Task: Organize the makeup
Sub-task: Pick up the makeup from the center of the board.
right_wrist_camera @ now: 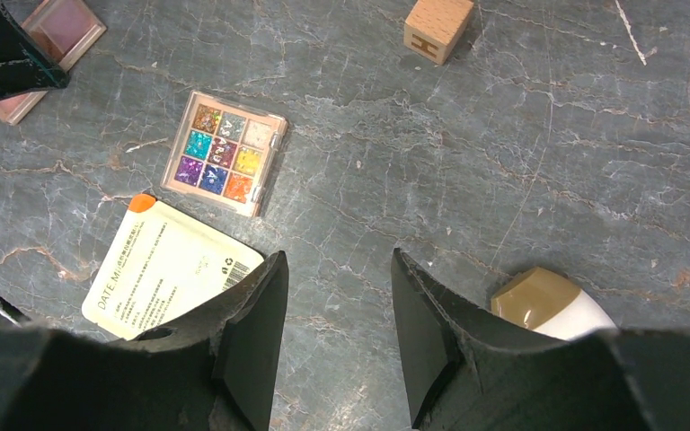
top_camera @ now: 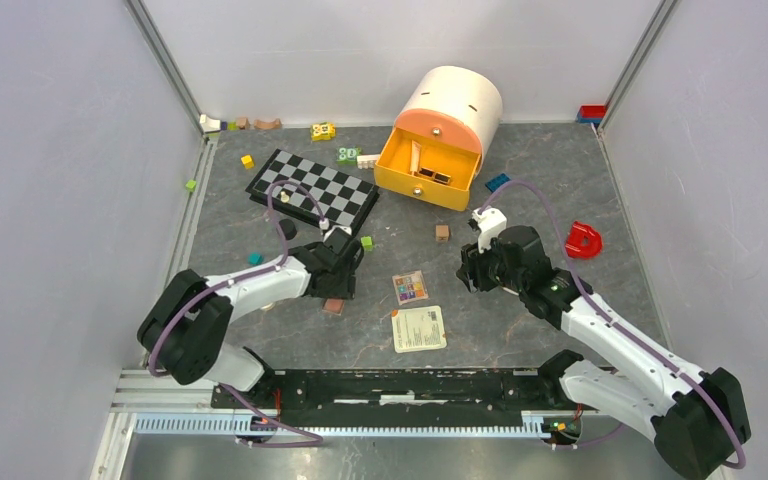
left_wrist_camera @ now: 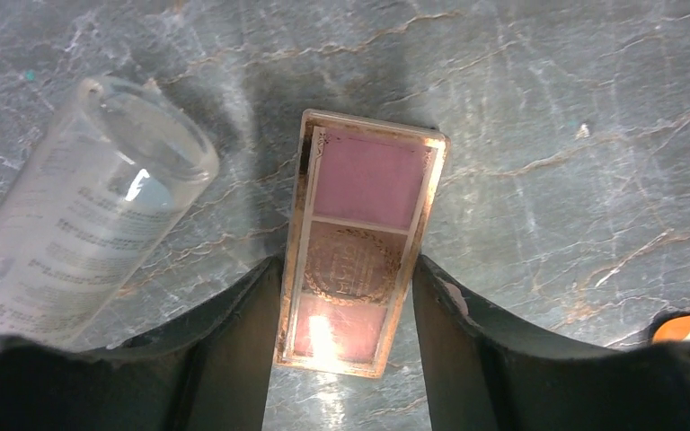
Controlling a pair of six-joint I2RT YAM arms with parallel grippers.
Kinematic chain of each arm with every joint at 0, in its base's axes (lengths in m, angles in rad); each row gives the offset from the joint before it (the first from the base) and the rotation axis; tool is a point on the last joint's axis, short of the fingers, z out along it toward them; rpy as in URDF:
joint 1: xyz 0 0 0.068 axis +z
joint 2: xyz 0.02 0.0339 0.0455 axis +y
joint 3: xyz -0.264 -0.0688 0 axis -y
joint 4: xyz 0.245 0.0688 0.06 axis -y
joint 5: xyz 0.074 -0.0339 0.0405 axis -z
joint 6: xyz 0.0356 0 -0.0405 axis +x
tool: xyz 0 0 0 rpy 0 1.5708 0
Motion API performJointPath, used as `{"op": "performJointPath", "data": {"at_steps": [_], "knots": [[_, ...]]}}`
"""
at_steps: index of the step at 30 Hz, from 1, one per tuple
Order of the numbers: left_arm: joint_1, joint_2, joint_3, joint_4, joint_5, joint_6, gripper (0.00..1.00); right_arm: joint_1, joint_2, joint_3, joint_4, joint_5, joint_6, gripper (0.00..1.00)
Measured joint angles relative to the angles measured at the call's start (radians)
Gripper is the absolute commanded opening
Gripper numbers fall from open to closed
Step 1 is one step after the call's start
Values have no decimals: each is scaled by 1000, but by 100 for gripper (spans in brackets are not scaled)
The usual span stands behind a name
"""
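The left pincer (left_wrist_camera: 346,262) is lowered over a slim rectangular pink eyeshadow palette with a rose-gold frame (left_wrist_camera: 359,242). Its two black fingers (left_wrist_camera: 243,332) stand partly spread, one along each long edge of the palette. They sit right against those edges, but I cannot tell whether they press on it. The palette lies flat on the dark grey marbled table (left_wrist_camera: 548,108), lengthwise in the gap, and its far end reaches out past the fingertips. It has three pans: plain pink at the far end, a brownish one embossed with a wreath in the middle, and pink under a glare spot nearest the wrist. Just to the left of this pincer lies a clear plastic tube with fine printed text (left_wrist_camera: 81,224), on its side, apart from the palette.

The right pincer (right_wrist_camera: 337,260) hangs partly spread over bare table with nothing between its fingers. A white egg-shaped piece with a glossy tan end (right_wrist_camera: 552,305) shows just beside its right finger, partly hidden by it. Ahead and to the left are a square multicolour eyeshadow palette (right_wrist_camera: 225,153) and, nearer its left finger, a flat pale sachet with an orange corner (right_wrist_camera: 166,278). Farther ahead stands a small wooden cube (right_wrist_camera: 438,27).
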Motion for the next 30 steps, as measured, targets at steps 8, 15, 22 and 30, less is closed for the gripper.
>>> {"op": "performJointPath", "data": {"at_steps": [8, 15, 22, 30], "knots": [[-59, 62, 58, -6, -50, -1, 45, 0, -3, -1, -6, 0, 0, 52], [-75, 69, 78, -39, -64, -1, 27, 0, -13, -2, -14, 10, 0, 52], [-80, -5, 156, -138, -50, 1, 26, 0, -43, -2, -13, 31, 0, 52], [-80, -60, 383, -196, -40, 61, 24, 0, -58, -5, -19, 46, 0, 52]]}}
